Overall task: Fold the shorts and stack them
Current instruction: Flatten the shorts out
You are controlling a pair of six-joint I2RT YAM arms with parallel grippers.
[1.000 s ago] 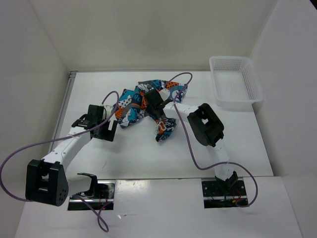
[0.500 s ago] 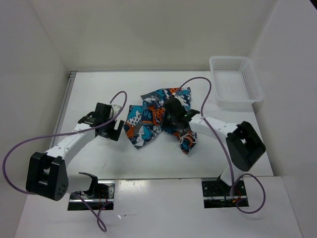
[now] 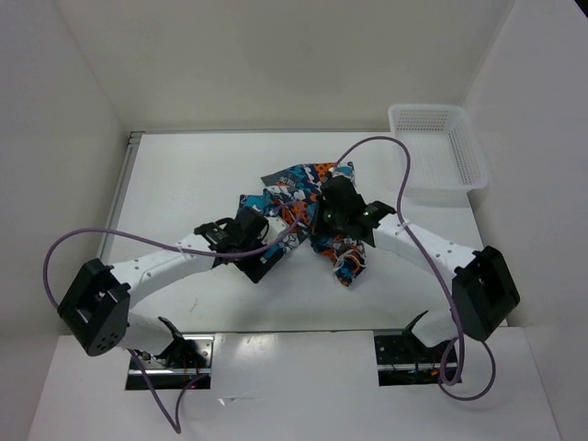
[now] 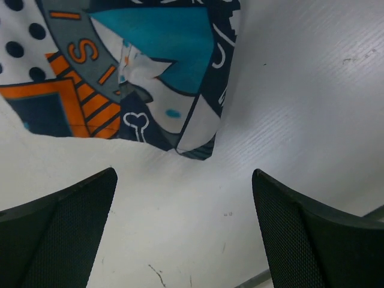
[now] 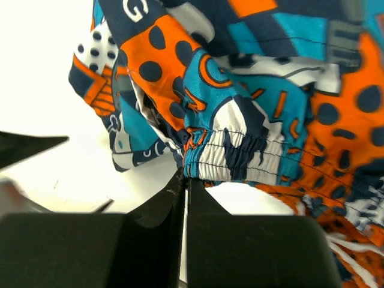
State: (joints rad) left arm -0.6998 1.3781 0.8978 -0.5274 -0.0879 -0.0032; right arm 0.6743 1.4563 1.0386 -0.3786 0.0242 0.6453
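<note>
The shorts (image 3: 296,188) are seen in a crumpled heap about the middle of the table (image 3: 184,175), slightly nearer the far edge than the near one, with one narrow part trailing toward the near right. The busy print in teal, orange, white and dark blue is turned in several directions, and no neat fold can be made out. In the right wrist view the gathered elastic waistband (image 5: 234,150) is shown bunched, and it is pinched at its lower edge by the right gripper (image 5: 185,180), whose fingers (image 5: 156,210) are pressed tightly together on the cloth. From above, the right gripper (image 3: 323,225) is placed over the right half of the heap, and part of the fabric is hidden beneath it. The left gripper (image 3: 265,259) is held at the near left edge of the heap with its fingers spread wide. In the left wrist view a hemmed corner of the shorts (image 4: 180,114) is seen lying flat on the table just ahead of the left gripper (image 4: 183,180); the mesh-faced fingers (image 4: 66,222) are set on either side of that corner, and no cloth is caught between them. A white mesh basket (image 3: 470,152) is set at the far right corner of the table, well apart from the shorts. Purple cables (image 3: 386,152) are looped above both arms.
</note>
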